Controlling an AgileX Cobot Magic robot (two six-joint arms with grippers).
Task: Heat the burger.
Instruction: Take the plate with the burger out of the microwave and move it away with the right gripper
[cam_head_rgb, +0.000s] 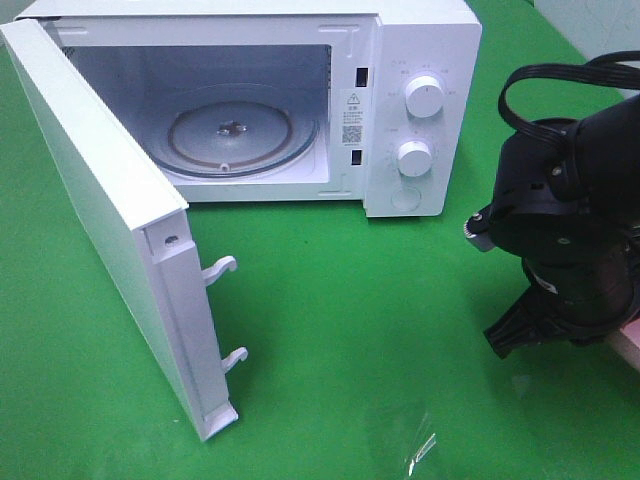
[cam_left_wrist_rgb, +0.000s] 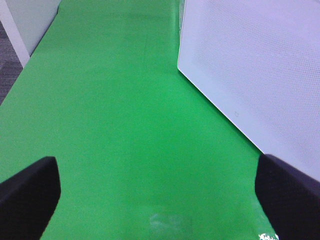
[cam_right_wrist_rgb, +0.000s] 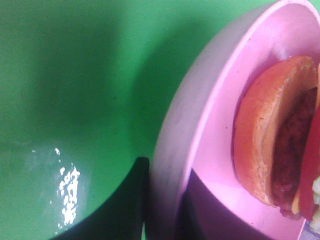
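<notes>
The microwave (cam_head_rgb: 300, 100) is sitting wide open on the green mat (cam_head_rgb: 350, 330), a boxy white shell of smooth painted metal, its door (cam_head_rgb: 100, 220) swinging far out with two hooked latches showing, and the round glass turntable (cam_head_rgb: 240, 135) is lying bare inside. Beside the door, the left gripper (cam_left_wrist_rgb: 157, 192) is hovering with its dark fingers spread wide, holding nothing. Over at the right edge of the high view, the right arm (cam_head_rgb: 570, 230) is looming, bulky and black. Its wrist view is giving the close-up: the right gripper (cam_right_wrist_rgb: 165, 205) is pinching the rim of the pink plate (cam_right_wrist_rgb: 200, 125), one finger outside the wall and one inside, jaws nearly closed on it. The plate is looking smooth, stiff and a bit slick, a shallow round dish. The burger (cam_right_wrist_rgb: 280, 135) is riding on that plate, glossy orange-brown bun, dark patty, a red layer; the rest of it is out of frame. It looks light and soft, stacked loose, likely to slide or topple if tilted, so carrying it by the plate rim and keeping it level seems the safer hold.
</notes>
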